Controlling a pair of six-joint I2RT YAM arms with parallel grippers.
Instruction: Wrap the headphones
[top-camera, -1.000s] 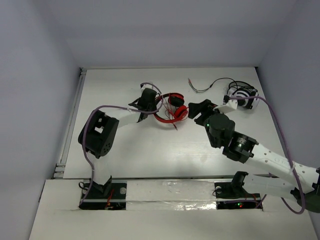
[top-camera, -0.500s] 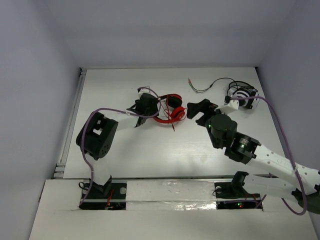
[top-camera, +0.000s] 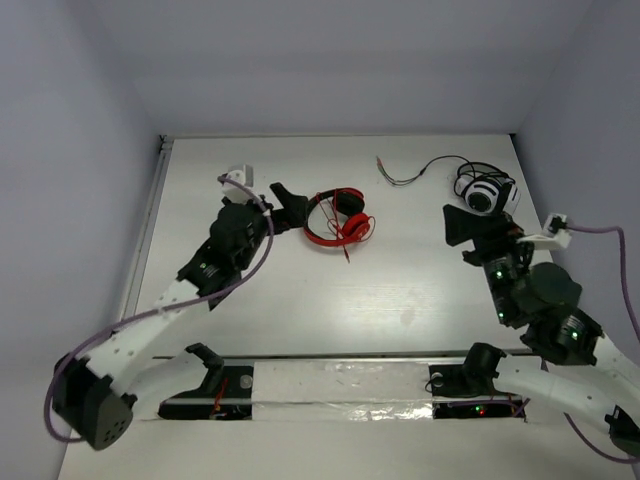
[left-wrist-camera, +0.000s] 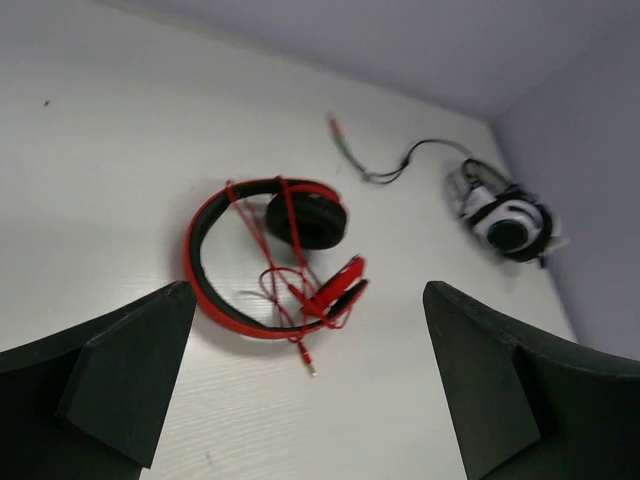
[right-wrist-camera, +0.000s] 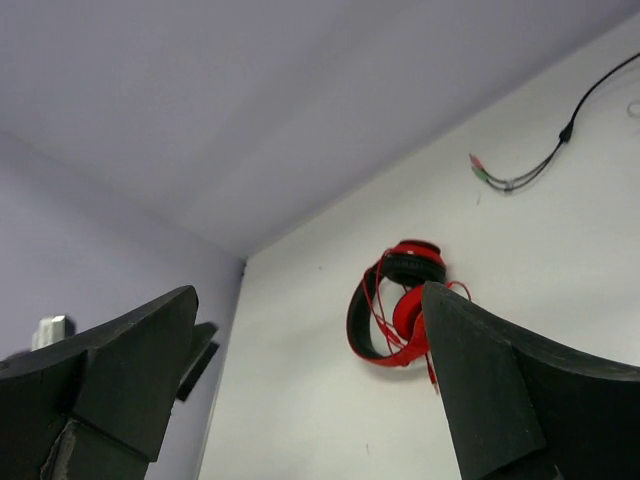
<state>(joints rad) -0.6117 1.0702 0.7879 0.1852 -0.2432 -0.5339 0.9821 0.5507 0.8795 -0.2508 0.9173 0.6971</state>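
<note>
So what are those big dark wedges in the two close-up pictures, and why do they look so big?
Left wrist view: the robot's own fingers, very close to the lens, so big, but crisp-edged; the red headphones look no sharper. Right wrist view: same with those fingers. Top view: even light, some glare on the shiny front strip.

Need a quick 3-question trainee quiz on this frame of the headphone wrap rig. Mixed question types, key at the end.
1. True or false: the left gripper is shut on the red headphones.
2. Where does the red cable lie? A) looped across the headband and bunched between the earcups; B) stretched straight to the table edge; C) hanging off the table.
3. Which gripper is nearer the white headphones?

Key
1. False: its fingers stand open, apart from the headphones.
2. A.
3. The right gripper.
</note>
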